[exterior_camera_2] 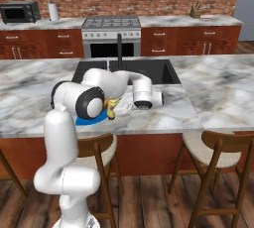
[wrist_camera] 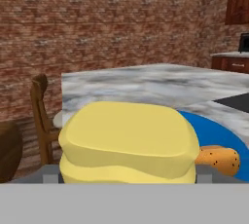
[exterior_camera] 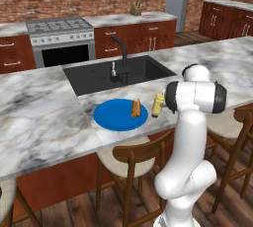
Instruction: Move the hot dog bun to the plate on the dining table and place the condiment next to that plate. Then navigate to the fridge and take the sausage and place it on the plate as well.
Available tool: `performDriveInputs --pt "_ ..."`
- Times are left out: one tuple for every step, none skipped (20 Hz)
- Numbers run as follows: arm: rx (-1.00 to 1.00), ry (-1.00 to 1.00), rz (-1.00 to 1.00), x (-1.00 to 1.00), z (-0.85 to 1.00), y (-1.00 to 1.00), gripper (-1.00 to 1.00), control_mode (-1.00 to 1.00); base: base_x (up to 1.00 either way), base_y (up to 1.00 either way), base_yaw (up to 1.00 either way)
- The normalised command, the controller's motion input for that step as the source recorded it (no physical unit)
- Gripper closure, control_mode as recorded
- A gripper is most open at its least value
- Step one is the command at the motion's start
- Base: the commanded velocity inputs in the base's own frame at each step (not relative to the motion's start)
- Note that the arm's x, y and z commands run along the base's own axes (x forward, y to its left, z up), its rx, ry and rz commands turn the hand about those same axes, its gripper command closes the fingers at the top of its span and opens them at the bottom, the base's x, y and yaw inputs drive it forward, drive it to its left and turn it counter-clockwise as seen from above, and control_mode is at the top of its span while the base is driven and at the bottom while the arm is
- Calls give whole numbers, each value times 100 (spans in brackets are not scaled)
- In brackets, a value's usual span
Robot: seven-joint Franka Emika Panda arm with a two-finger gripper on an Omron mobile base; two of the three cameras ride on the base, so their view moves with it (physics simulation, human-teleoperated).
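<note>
Hand view: the small yellow squeeze bottle (wrist_camera: 129, 142) is seen close between the spread jaws of the gripper (wrist_camera: 127, 177), standing on the marble dining table (exterior_camera: 39, 117) just beside the round blue plate (exterior_camera: 111, 117) bearing the tan-orange bun (exterior_camera: 135, 107). A careless withdrawal could topple it onto the plate.

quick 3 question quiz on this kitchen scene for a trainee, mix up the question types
1. True or false: the hot dog bun lies on the blue plate.
2. The yellow condiment bottle stands: A) in the sink B) on the marble beside the plate C) on the stove
3. Fill in: the plate sits just in front of the black ____.

Key: 1 true; 2 B; 3 sink
</note>
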Motion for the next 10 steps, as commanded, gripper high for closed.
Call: performDriveInputs --pt "-1 0 2 27 -25 4 100 -100 0 0 0" --pt "-1 0 2 29 -26 4 100 -100 0 0 0" --pt "-1 0 2 29 -26 5 100 -100 0 0 0" --pt "-2 0 2 31 -28 6 100 -100 0 0 0" --pt "-2 0 2 34 -26 8 100 -100 0 0 0" --pt "-2 0 2 38 -26 9 100 -100 0 0 0" --pt "-2 0 2 38 -26 10 100 -100 0 0 0" --pt "-3 0 1 38 -26 15 100 -100 0 0 0" --pt "-3 0 1 39 -29 17 100 -100 0 0 0" --pt "-3 0 1 39 -31 17 100 -100 0 0 0"
